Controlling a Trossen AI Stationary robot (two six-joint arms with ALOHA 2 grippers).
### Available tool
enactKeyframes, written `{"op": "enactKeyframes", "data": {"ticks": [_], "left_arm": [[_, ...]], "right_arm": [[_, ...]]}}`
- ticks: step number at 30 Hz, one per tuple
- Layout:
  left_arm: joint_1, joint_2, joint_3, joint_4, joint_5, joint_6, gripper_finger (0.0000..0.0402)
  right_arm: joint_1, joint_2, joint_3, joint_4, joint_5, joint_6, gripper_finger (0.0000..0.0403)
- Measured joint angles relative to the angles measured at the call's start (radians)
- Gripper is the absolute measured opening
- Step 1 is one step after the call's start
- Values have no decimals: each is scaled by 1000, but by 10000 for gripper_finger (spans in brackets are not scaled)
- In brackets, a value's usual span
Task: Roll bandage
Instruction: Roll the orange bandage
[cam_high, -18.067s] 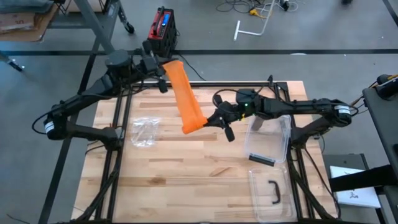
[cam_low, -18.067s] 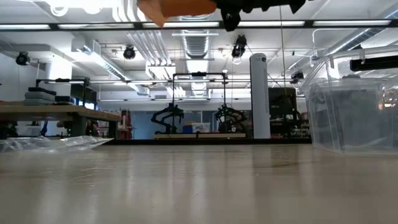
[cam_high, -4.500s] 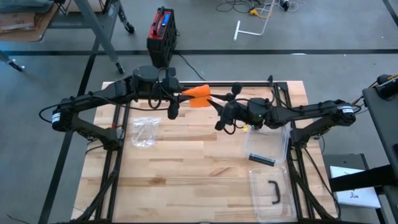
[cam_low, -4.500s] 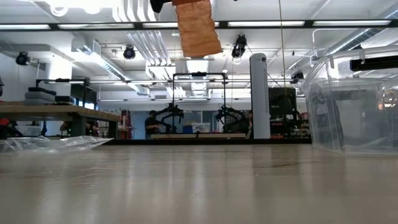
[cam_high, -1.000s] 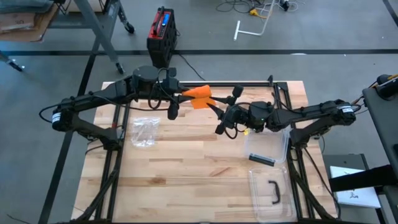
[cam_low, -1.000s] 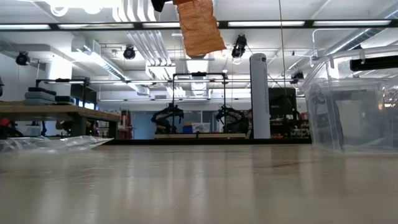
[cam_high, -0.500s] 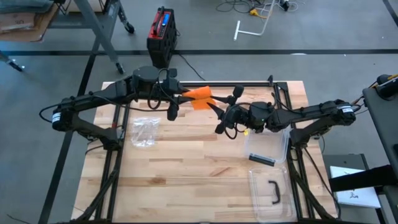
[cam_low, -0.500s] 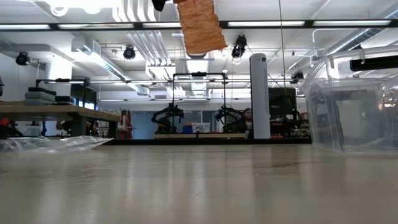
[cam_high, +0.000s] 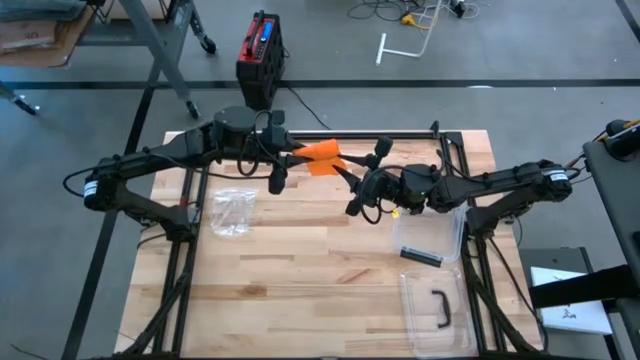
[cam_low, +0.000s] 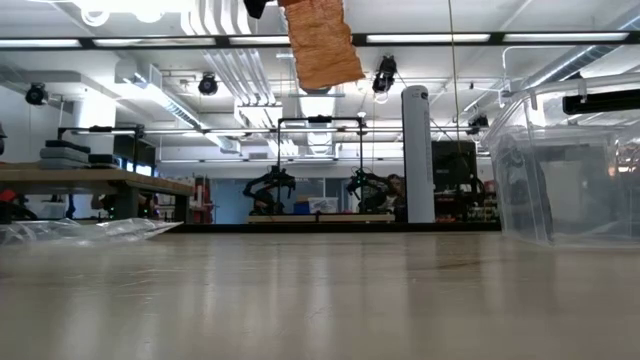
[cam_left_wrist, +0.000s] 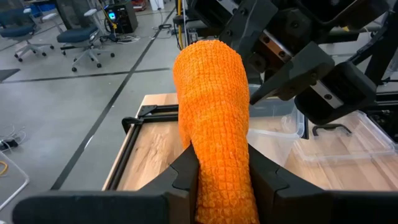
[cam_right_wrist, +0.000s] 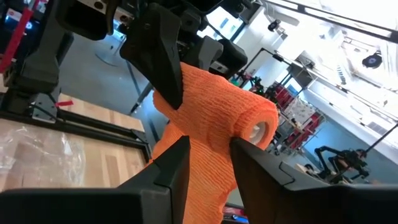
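A: Nearest item?
B: Clear plastic lid with dark handle (cam_high: 437, 312), flat on the pale wooden slatted table (cam_high: 300, 280), near edge, right side.

A: Next out?
B: Clear plastic storage bin (cam_high: 432, 224), a dark handle on the outside of its near rim; crumpled clear plastic bag (cam_high: 231, 211) well apart on the left side.

A: Mid-table?
B: Right gripper (cam_high: 345, 178), raised above the wood, fingers part open around the rolled end of the orange crinkle-weave elastic bandage (cam_high: 318, 156). Hollow core visible in the right wrist view (cam_right_wrist: 257, 129).

A: And beyond?
B: Left gripper (cam_high: 284, 150), also raised, fingers (cam_left_wrist: 186, 171) clamped on the roll of the same bandage (cam_left_wrist: 214, 134). Short orange span between the two tools, well clear of the table; one edge hanging into the low view (cam_low: 322, 42).

A: Stage, at a guess?
B: Mostly wound, only a short length left loose. Judged, not certain.

A: Hazards?
B: Slack between the grippers, giving loose or cone-shaped turns. Slip of the stretchy weave from the left pinch, letting the roll spring open or drop. Tools very close together, so fingers clashing on the next turn.

A: Farthest?
B: Red and black box (cam_high: 258, 42) on the grey floor past the table.
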Motion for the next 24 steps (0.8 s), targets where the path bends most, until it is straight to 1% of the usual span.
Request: {"op": "enactKeyframes", "data": {"ticks": [3,6,11,18,20,24], "left_arm": [[0,0,0,-3,1,3,74],[0,-1,0,-3,2,3,71],[-2,9,0,4,3,3,64],[-2,17,-1,29,3,4,74],[-2,17,-1,31,3,4,72],[-1,13,-1,28,-3,3,66]], "right_arm": [[4,0,0,5,0,-1,119],[4,0,0,18,-29,0,121],[4,9,0,30,-47,-1,113],[2,14,0,34,-71,-1,109],[0,14,0,31,-68,-1,112],[-1,14,0,27,6,-22,118]]}}
